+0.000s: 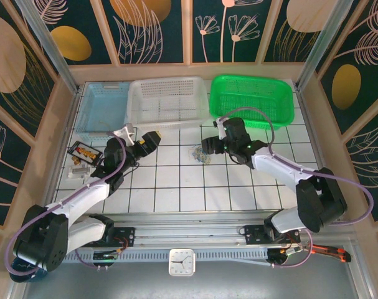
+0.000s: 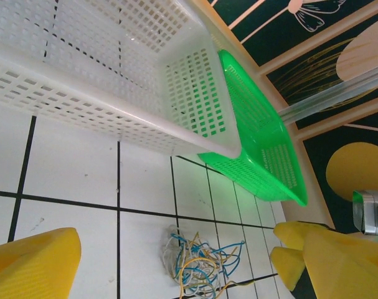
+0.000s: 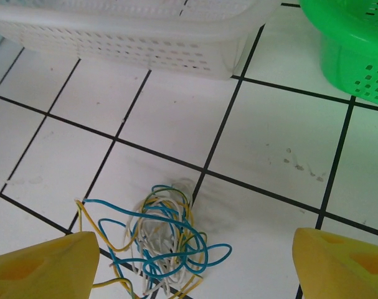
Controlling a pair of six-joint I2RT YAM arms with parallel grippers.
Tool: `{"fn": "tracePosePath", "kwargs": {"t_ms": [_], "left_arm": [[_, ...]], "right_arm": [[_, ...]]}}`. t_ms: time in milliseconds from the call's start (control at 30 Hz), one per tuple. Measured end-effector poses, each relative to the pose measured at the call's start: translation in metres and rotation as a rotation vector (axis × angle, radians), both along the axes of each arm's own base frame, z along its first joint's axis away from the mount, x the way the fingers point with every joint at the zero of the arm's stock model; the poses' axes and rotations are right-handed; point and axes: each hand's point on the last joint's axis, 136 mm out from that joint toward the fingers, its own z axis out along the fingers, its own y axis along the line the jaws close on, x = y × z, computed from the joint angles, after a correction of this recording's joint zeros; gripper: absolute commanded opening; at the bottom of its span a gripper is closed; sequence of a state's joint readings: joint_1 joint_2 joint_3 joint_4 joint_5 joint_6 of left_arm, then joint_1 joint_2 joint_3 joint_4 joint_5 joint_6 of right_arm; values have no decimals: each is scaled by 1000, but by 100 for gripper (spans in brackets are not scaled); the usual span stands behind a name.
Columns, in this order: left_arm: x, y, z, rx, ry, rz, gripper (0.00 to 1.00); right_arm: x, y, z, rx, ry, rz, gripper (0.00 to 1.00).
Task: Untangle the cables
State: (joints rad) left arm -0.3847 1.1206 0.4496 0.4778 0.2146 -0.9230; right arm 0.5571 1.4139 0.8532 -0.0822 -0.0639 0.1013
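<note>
Cables [image 3: 157, 240]: one tangle, lying just before the white basket [image 1: 167, 99] (middle of three). Left gripper [image 1: 152, 139] stretched forward, tilted down, spread wide; right gripper [image 1: 207, 146] likewise, both empty.

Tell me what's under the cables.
White tiles and a dark grout line that runs beneath the cables, which lie right on them. The patch under the densest loops is covered.
</note>
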Motion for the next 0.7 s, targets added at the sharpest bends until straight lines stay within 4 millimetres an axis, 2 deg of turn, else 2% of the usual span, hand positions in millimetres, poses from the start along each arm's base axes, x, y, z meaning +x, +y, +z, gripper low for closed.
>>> {"fn": "tracePosePath", "kwargs": {"t_ms": [367,700], "left_arm": [[3,-1,12,-27,-42,5,92],[1,0,5,-34,-28,8,92]], "right_arm": [[2,-5,-27,-99,42,13,79],[25,15,-40,-129,57,36,77]]}}
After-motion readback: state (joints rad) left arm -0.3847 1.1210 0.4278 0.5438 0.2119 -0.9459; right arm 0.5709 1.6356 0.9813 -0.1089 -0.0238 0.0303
